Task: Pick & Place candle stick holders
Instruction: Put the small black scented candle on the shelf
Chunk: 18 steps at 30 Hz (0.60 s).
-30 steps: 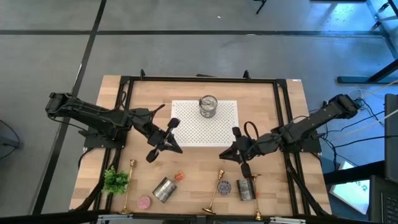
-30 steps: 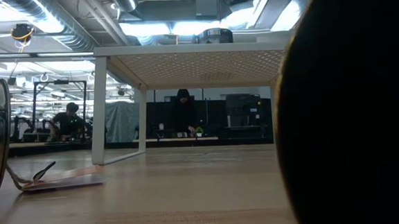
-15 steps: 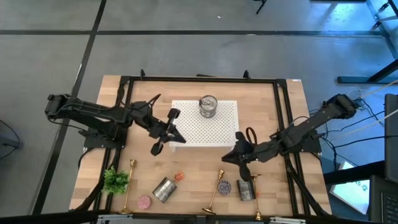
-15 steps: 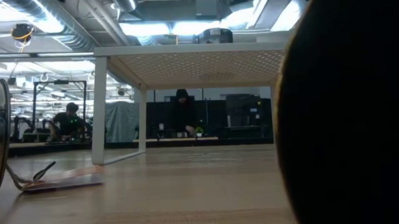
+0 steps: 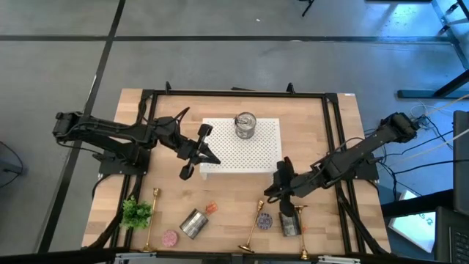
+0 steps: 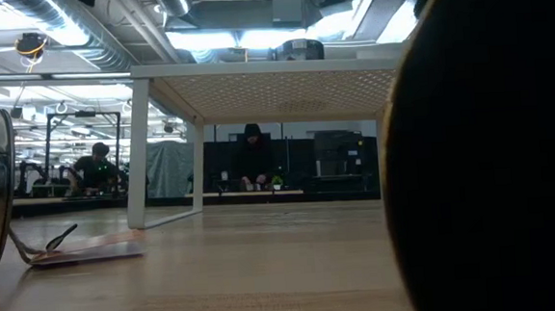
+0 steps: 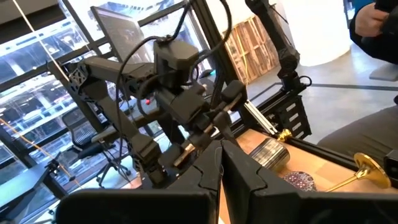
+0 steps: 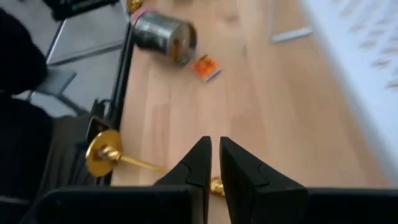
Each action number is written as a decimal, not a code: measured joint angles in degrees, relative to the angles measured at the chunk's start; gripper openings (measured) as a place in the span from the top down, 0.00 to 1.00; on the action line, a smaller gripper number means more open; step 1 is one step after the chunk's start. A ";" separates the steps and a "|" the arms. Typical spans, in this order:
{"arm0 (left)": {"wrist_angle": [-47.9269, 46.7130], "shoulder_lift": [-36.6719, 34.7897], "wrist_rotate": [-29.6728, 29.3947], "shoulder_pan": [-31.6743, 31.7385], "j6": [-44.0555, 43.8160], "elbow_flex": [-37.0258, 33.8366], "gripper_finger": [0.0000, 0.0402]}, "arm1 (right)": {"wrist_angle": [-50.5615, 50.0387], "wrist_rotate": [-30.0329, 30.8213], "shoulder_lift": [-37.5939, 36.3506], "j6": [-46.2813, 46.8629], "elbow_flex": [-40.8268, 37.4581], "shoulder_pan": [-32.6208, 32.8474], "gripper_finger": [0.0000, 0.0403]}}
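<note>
A: Where is the left tool [image 5: 192, 152]?

B: It hangs over the front left corner of the white perforated shelf [image 5: 258, 155], its fingers [image 7: 242, 180] pressed together with nothing between them.

A: And the right tool [image 5: 281, 192]?

B: It is moving down, still well above the bench [image 5: 227, 198], just in front of the shelf's right side. Its fingers [image 8: 198, 163] stand nearly together, a thin slit between them, and they pinch nothing. In the right wrist view a fallen holder [image 8: 118, 158] lies on the wood just past the fingertips, its round base toward the bench edge.

A: Where are the holders?

B: All near the front edge. One holder [image 5: 152, 220] lies at the left, beside a small green plant [image 5: 136, 213]. The fallen one [image 5: 253, 226] lies at the middle front, tilted. A third [image 5: 301, 222] lies by a tin [image 5: 289, 223] at the right, below the right tool.

A: Anything else there?

B: A tin [image 5: 193, 223] lies on its side left of centre, with a small orange piece [image 5: 212, 208] near it and a pink candle [image 5: 170, 237] toward the front. Another tin [image 5: 245, 125] stands on the shelf. In the low view two people [image 6: 254, 157] show far back in the room.
</note>
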 joint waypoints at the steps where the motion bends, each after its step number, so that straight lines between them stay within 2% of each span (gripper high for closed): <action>1: -0.18 0.04 0.00 0.00 -0.14 0.00 0.99 | 0.07 -1.15 0.47 0.12 0.00 0.00 0.91; 6: -0.17 0.41 0.00 -0.04 -1.96 0.00 0.99 | 1.35 -5.96 2.37 0.28 -0.02 0.00 0.91; 11: -0.42 1.01 0.00 -0.09 -4.74 0.00 0.99 | 4.21 -7.18 3.25 0.17 -0.02 0.00 0.91; 18: -0.04 2.02 -0.01 -0.75 -10.33 0.02 0.99 | 12.28 -15.78 3.29 0.04 -0.02 1.73 0.91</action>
